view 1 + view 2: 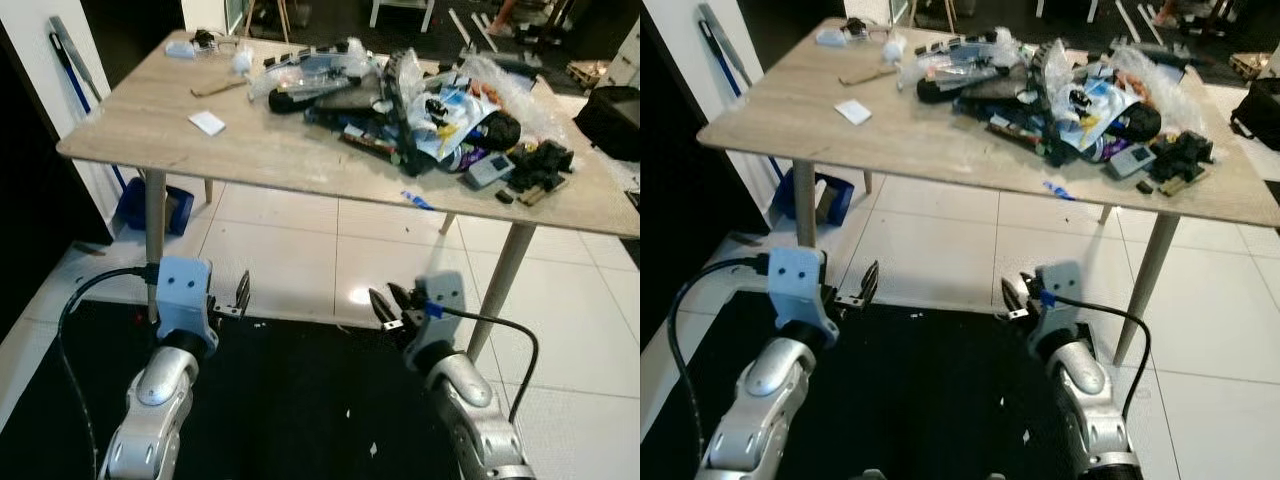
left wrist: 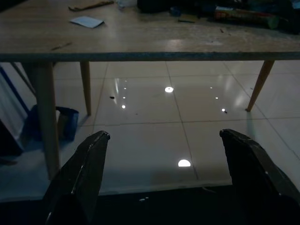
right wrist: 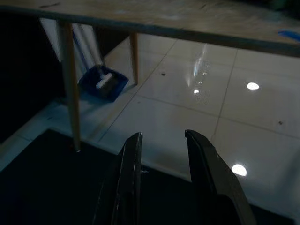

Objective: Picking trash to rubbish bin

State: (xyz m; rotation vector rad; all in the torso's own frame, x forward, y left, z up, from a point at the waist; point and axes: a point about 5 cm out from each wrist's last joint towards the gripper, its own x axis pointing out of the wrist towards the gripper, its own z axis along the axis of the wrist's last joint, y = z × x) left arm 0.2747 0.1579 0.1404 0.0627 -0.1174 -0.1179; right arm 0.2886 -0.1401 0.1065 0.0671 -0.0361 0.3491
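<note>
Both arms wait low before the table (image 1: 120, 140): the left gripper (image 1: 240, 297) spread wide, the right gripper (image 1: 385, 305) parted slightly, both empty. The trash pile (image 1: 410, 105) lies far right on top, unreached.

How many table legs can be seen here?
3. Near-left leg by the left gripper, far-left leg behind it, near-right leg beyond the right gripper. A fourth may be hidden.

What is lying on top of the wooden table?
On the table lies a white paper piece on the left side, and a big heap of mixed trash on the right side. What is buried below the heap is covered.
</note>
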